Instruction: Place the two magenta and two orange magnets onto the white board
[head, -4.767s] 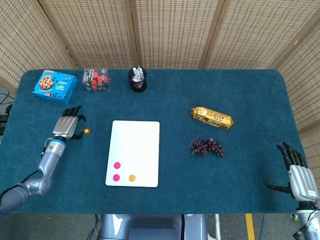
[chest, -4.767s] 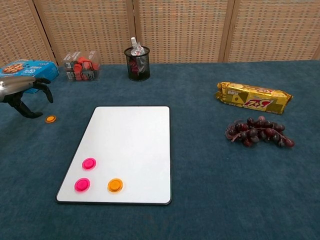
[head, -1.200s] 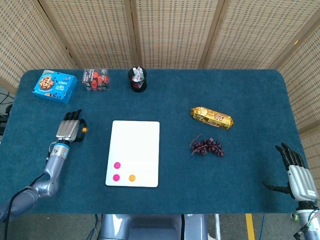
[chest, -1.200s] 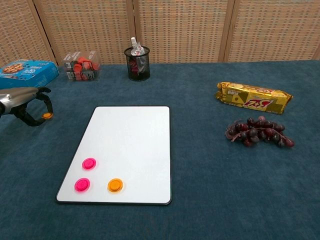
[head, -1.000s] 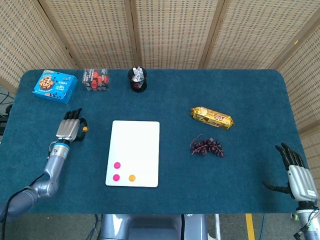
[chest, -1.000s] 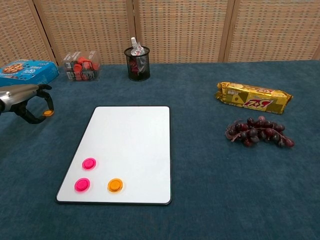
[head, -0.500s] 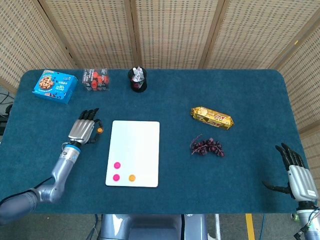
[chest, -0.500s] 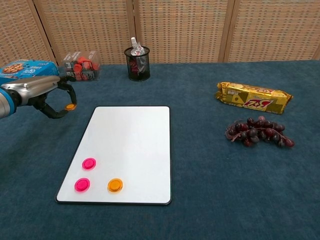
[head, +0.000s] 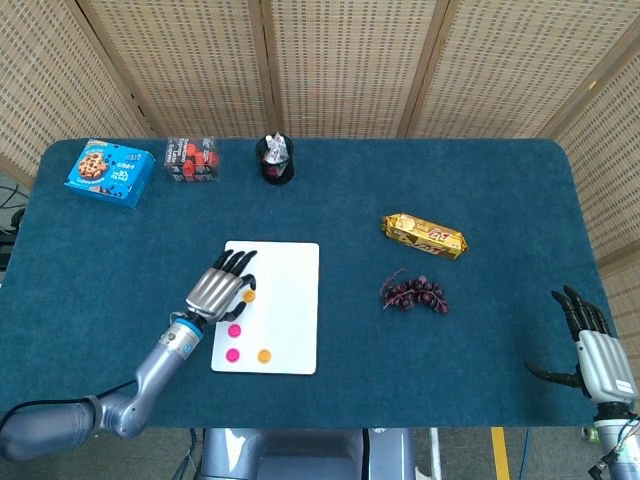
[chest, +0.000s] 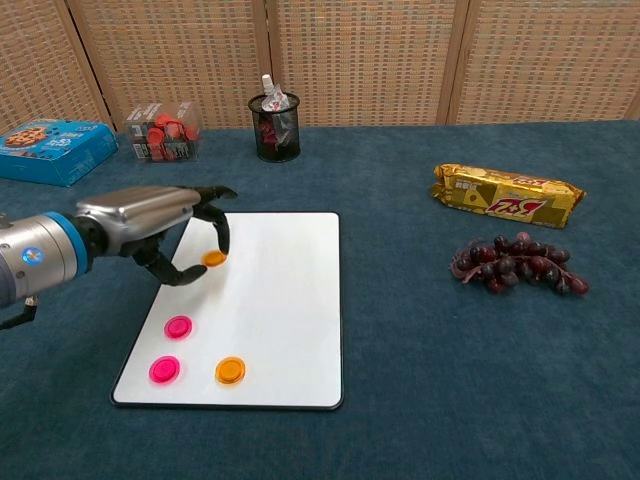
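Now the left hand (chest: 165, 240) pinches an orange magnet (chest: 214, 258) at its fingertips, over the white board (chest: 285, 300). Risk: magnet clings to fingers on release, or lands askew. Right hand (head: 598, 355) idle, spread.

A blue cookie box (head: 110, 171) lies at the far left of the desk (head: 480, 200), which has a dark teal cover. Just right of it stands a clear box (head: 191, 159) of red pieces, and further right a black mesh cup (head: 275, 160) with something white in it. On the right half, a gold snack bar (head: 425, 235) lies slantwise, with dark grapes (head: 413, 294) near it on the front side. Woven screens (head: 330, 65) stand behind.
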